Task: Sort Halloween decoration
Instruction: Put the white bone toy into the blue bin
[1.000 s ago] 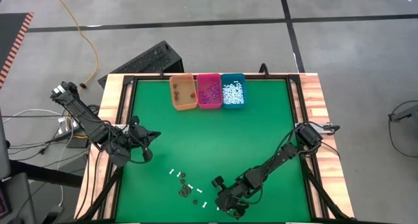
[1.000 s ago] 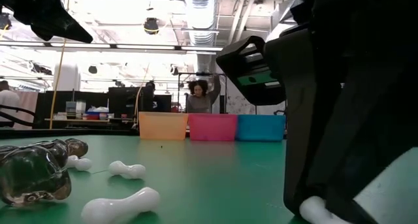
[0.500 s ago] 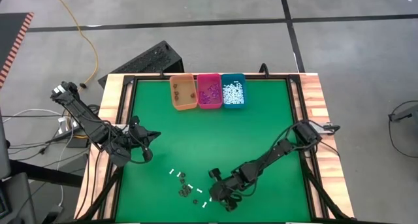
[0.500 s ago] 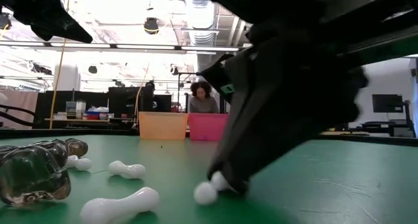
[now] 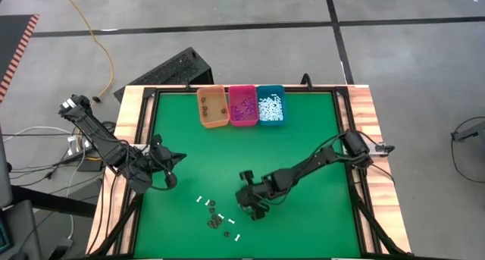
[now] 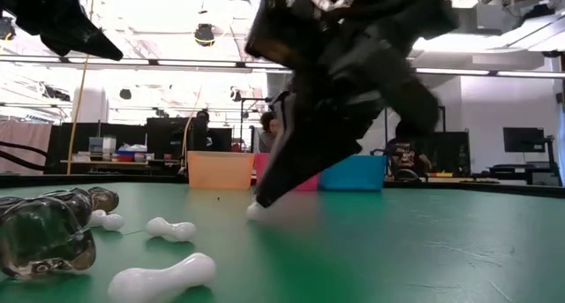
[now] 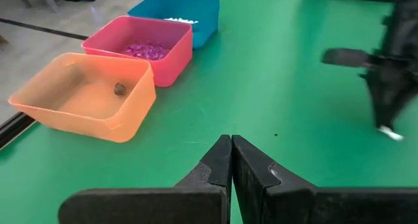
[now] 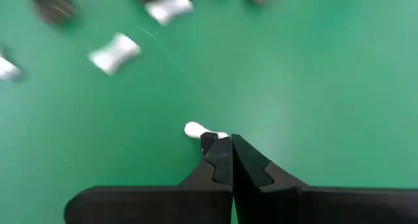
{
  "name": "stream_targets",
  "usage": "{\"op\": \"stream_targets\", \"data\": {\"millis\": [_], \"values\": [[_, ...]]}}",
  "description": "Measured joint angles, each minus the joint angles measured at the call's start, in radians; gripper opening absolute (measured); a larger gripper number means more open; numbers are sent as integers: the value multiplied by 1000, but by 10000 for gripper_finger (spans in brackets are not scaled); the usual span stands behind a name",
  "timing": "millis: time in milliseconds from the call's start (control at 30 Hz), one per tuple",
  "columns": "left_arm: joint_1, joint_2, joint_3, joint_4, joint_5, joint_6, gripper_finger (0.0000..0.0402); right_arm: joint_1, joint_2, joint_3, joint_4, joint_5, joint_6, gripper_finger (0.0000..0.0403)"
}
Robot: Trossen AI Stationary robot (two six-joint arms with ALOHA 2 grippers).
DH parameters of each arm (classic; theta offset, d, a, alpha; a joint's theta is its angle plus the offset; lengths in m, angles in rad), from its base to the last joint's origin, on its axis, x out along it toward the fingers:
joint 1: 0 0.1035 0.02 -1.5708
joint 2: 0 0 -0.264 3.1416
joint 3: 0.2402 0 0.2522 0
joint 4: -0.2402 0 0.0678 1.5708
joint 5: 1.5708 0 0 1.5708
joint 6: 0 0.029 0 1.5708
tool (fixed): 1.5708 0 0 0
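Observation:
The Halloween decoration pieces, white short sticks and dark bits (image 5: pixel 216 216), lie loose on the green table near its front edge. In the low view they show as white sticks (image 6: pixel 163 276) and a dark piece (image 6: pixel 44 237). My right gripper (image 5: pixel 256 211) hangs just right of that cluster, shut on one white stick (image 8: pixel 198 130). My left gripper (image 5: pixel 176 156) hovers shut over the table's left side and holds nothing (image 7: pixel 231 140). Orange (image 5: pixel 212 107), pink (image 5: pixel 242 104) and teal (image 5: pixel 270 104) bins stand at the far edge. My right gripper pinches one end of the white stick (image 8: pixel 210 134) between its two fingertips. The other end (image 6: pixel 256 211) sticks out past them. The fingers slant down from the table's right side. Whether the stick is clear of the table, I cannot tell.
The orange bin holds dark bits (image 7: pixel 119 88), the pink one purple bits (image 7: pixel 147 50), the teal one white pieces (image 7: pixel 179 19). A wide stretch of green mat (image 5: pixel 303 146) lies between the cluster and the bins. People sit in the room behind the table (image 6: pixel 267 131).
My right gripper has swung from the table's near edge toward the far edge and a little left, rising slightly and rolling, carrying the white stick with it. The other loose pieces have stayed where they were.

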Motion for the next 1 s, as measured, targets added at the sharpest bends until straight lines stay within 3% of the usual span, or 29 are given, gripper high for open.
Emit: {"op": "stream_targets", "data": {"millis": [467,600,733,833,1000], "values": [[0,1,0,-10,41,-8,0,-187,-136,0,-216,-4,-109,18],[0,2,0,-17,41,-26,0,-245,-190,0,-252,-26,-75,24],[0,12,0,-23,41,-38,0,-286,-186,0,-198,-89,81,58],[0,24,0,-23,41,-45,0,-261,-156,0,-79,-101,86,80],[0,51,0,-24,41,-55,0,-171,-141,-27,143,57,55,88]]}}
